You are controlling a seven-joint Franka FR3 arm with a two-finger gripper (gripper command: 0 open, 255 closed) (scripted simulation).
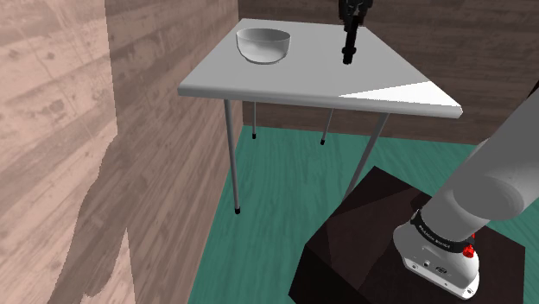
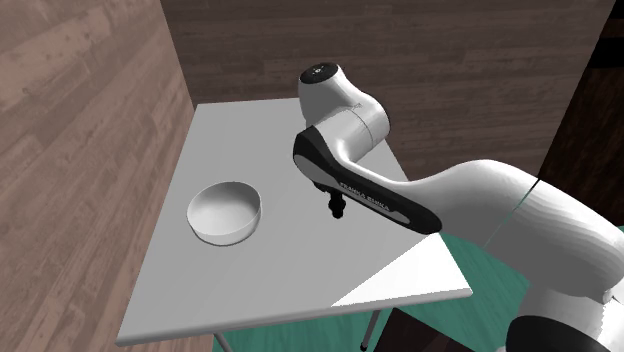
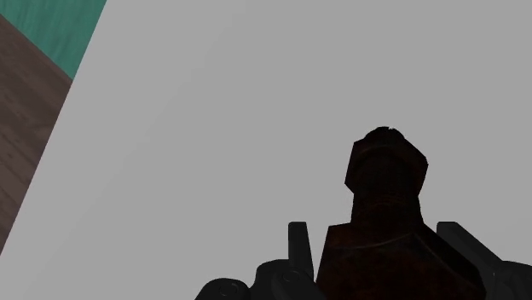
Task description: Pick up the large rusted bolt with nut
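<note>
Hanging from the pincer (image 3: 372,232), which is clenched on its wide nut end, the dark bolt (image 1: 347,47) seems clear of the worktop (image 1: 285,82). A shallow hold could let it swivel or slip, dropping near the bowl (image 1: 263,45).

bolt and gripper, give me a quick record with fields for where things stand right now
gripper: shut on bolt
bolt: dark rusty brown, clasped between the fingers, pointing down at the table
bolt contact with table: cannot tell
bowl: white, upright on the table, apart from the bolt, toward the shoulder view's left
table: grey top, thin legs
</note>
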